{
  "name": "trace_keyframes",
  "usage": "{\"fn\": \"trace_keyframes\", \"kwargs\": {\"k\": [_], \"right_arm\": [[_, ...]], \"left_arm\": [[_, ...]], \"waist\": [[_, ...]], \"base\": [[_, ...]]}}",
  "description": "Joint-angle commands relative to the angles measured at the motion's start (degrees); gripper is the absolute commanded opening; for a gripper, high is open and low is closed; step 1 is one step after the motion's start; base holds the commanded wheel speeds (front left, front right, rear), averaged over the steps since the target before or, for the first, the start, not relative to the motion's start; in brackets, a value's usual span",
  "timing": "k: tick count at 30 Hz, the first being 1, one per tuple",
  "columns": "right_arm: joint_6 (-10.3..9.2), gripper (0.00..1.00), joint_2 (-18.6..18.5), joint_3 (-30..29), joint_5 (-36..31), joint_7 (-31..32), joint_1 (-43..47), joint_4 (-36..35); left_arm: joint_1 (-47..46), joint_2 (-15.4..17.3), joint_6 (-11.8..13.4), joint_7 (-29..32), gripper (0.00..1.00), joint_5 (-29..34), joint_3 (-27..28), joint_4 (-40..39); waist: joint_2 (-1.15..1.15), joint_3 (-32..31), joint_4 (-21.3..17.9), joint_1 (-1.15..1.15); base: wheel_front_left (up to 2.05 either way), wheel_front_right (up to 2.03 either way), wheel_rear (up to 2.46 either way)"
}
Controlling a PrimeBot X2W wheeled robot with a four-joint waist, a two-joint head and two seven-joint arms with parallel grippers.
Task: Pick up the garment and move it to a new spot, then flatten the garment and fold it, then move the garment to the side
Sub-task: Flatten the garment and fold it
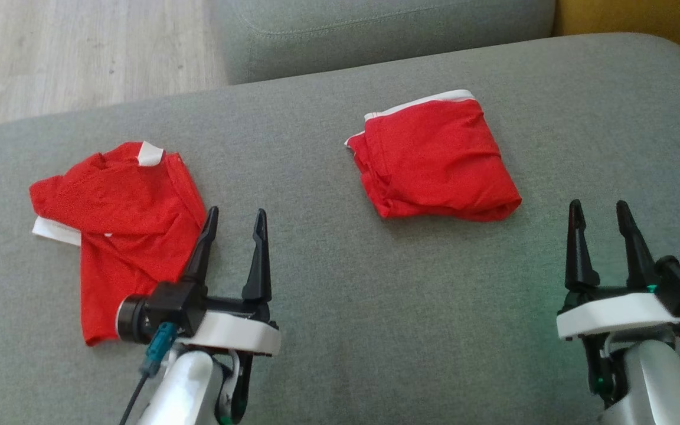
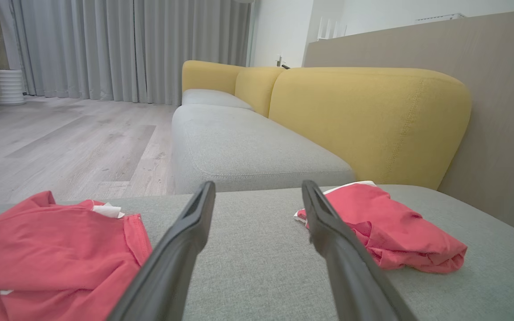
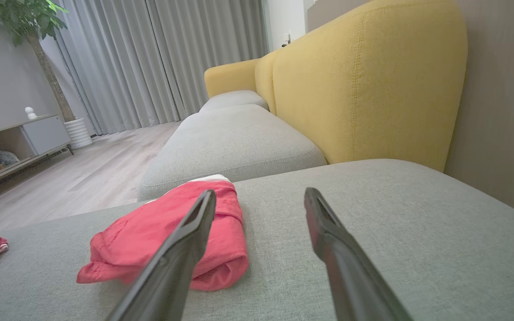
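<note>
A wide grey sofa seat (image 1: 328, 283) carries everything, its cloth smooth and finely woven. Past its far edge sits a second grey cushion (image 2: 248, 151), and a yellow backrest (image 2: 373, 120) runs along the right edge. Pale wood floor (image 1: 80, 53) lies beyond the far left corner, with grey curtains (image 2: 127, 49) closing off the room, a potted plant (image 3: 25, 26) in a white ribbed pot and a low cabinet (image 3: 20, 138) beside it. The folded red garment (image 1: 437, 162) lies toward the far edge, a little right of the middle: a thick, roughly square bundle with a white band along its far side and a rounded fold on its near side. A loose red garment (image 1: 121, 224) sprawls near the left edge, rumpled, with white trim showing at two places. The left claw (image 1: 236, 212) hovers with fingers spread, one finger over the loose garment's right hem. The right claw (image 1: 599, 205) is spread too, pinching nothing, near the folded garment's near right corner but apart from it.
</note>
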Motion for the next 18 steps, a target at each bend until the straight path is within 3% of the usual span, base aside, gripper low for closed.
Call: {"fn": "trace_keyframes", "kwargs": {"k": [1,7,8,9,18], "right_arm": [[-0.04,1.0,0.1,1.9,0.7,-0.6,-1.4,-2.4],[-0.04,1.0,0.2,2.4,0.5,-0.5,-3.7,-2.1],[-0.04,0.28,0.2,2.3,0.3,-0.3,-4.7,-1.9],[-0.04,0.0,0.2,2.2,0.1,-0.1,-5.8,-1.6],[-0.04,0.0,-0.4,0.9,-1.8,5.6,-21.1,7.3]], "left_arm": [[-1.8,0.4,-0.1,-0.5,1.0,0.4,2.5,-2.2],[-3.3,0.4,-0.5,-0.5,1.0,0.9,2.1,-2.8],[-3.9,0.4,-0.6,-0.5,1.0,1.0,1.9,-2.9],[-4.4,0.4,-0.6,-0.5,1.0,1.1,1.8,-3.0],[-8.8,0.4,-0.8,-0.5,1.0,1.2,-0.5,-3.0]], "waist": [[0.0,0.4,0.0,0.0],[0.0,3.1,1.1,0.0],[0.0,4.1,1.6,0.0],[0.0,4.9,2.1,0.0],[0.0,13.7,6.6,0.0]], "base": [[0.0,0.0,0.0],[0.0,0.0,0.0],[0.0,0.0,0.0],[0.0,0.0,0.0],[0.0,0.0,0.0]]}}
